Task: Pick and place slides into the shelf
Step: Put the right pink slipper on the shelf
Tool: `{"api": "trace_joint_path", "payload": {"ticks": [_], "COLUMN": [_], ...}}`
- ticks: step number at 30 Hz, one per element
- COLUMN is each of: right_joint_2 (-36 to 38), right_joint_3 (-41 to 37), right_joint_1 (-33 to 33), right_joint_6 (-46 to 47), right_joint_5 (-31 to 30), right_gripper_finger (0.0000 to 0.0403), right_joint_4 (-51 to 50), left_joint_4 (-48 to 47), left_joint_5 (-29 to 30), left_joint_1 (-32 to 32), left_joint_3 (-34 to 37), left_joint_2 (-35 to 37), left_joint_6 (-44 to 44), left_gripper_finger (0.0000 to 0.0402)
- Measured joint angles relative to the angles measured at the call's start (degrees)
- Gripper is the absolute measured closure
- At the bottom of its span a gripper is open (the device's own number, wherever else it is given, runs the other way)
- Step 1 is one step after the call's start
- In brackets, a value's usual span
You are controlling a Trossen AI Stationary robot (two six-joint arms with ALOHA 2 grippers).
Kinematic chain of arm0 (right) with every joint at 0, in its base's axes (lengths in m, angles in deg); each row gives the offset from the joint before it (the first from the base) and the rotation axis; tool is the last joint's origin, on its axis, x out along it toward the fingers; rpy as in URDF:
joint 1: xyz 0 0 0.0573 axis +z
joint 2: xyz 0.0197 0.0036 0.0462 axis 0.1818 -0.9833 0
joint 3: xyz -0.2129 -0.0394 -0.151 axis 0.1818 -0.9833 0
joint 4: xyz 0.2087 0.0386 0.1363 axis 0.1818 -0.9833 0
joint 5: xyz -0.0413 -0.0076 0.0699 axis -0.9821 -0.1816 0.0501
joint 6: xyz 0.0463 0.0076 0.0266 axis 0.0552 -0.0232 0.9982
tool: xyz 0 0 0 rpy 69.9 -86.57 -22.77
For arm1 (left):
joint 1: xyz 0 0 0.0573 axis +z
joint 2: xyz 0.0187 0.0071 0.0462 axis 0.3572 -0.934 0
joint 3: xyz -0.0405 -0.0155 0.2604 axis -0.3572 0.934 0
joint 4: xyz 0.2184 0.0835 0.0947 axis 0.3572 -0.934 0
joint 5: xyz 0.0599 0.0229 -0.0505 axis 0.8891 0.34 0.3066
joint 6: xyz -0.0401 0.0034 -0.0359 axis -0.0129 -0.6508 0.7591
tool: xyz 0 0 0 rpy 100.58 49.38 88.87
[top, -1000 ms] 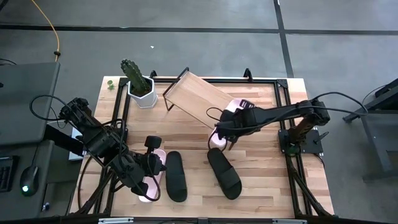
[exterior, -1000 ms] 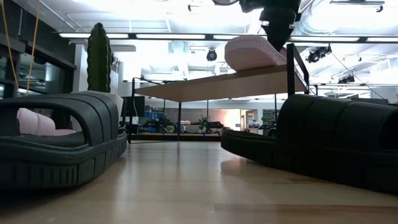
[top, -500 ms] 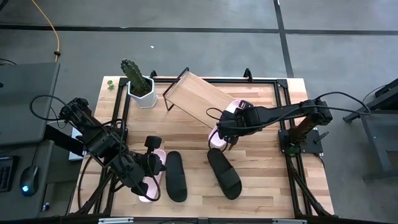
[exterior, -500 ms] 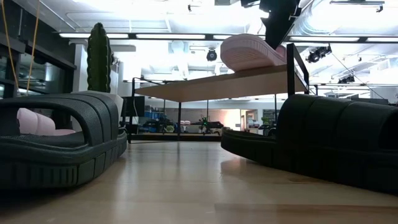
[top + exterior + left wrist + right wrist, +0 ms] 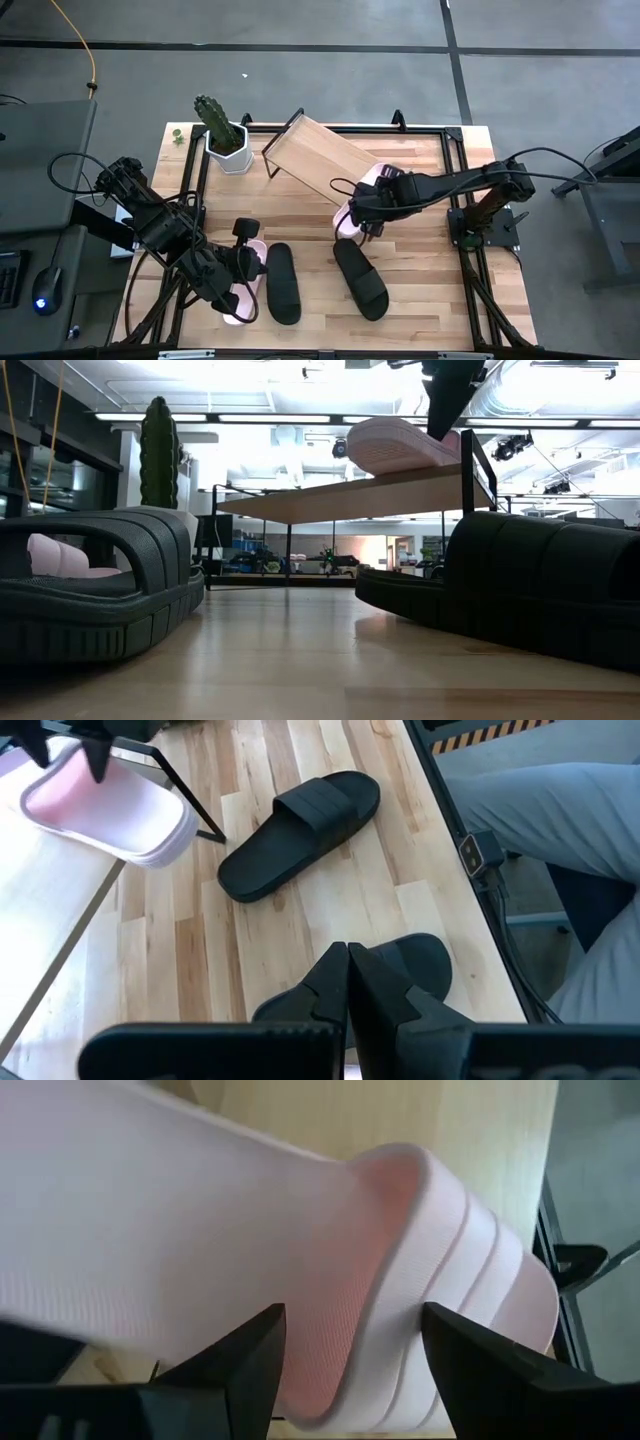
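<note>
A pale pink slide [image 5: 368,183] lies sole down on the right end of the slanted light-wood shelf [image 5: 312,158], also seen in the low view [image 5: 395,445]. My right gripper [image 5: 366,207] is open above it, a finger on each side of its strap [image 5: 400,1270]. A second pink slide [image 5: 240,292] lies at the near left, under my left gripper [image 5: 246,262], which is shut [image 5: 348,970] and holds nothing. Two black slides [image 5: 283,283] [image 5: 360,278] lie flat on the table. My right gripper comes at the pink slide from above, slanting down. Its two fingers [image 5: 240,1365] stand apart on either side of the strap's edge [image 5: 385,1330]. Whether they touch the slide I cannot tell. The slide rests on the shelf board.
A potted cactus [image 5: 222,132] stands at the far left beside the shelf's black wire frame [image 5: 283,128]. A black rail frame [image 5: 455,160] borders the table. Bare wood lies between the two black slides and to the right of them.
My right gripper has opened its fingers and rolled slightly above the shelf. The pink slide, flatter a moment ago, now sits a bit more tilted on the shelf board and has shifted a little along it.
</note>
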Motion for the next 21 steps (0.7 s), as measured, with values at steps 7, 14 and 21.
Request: {"api": "trace_joint_path", "payload": {"ticks": [7, 14, 21], "right_joint_2": [0.0, 0.04, 0.04], "right_joint_3": [0.66, 4.73, 5.47], "right_joint_1": [0.38, 0.41, 0.38], "right_joint_6": [-0.26, 5.01, 6.38], "right_joint_5": [-0.41, -2.45, -0.92], "right_gripper_finger": [0.018, 0.018, 0.018], "right_joint_4": [-0.98, -7.58, -7.54], "left_joint_4": [-0.22, -0.26, -0.28], "left_joint_5": [0.15, 0.16, 0.17], "left_joint_1": [-0.01, 0.01, 0.01], "left_joint_3": [0.0, 0.0, 0.0], "left_joint_2": [0.0, 0.0, 0.0], "left_joint_6": [0.02, 0.02, 0.02], "left_gripper_finger": [0.0401, 0.0401, 0.0401]}}
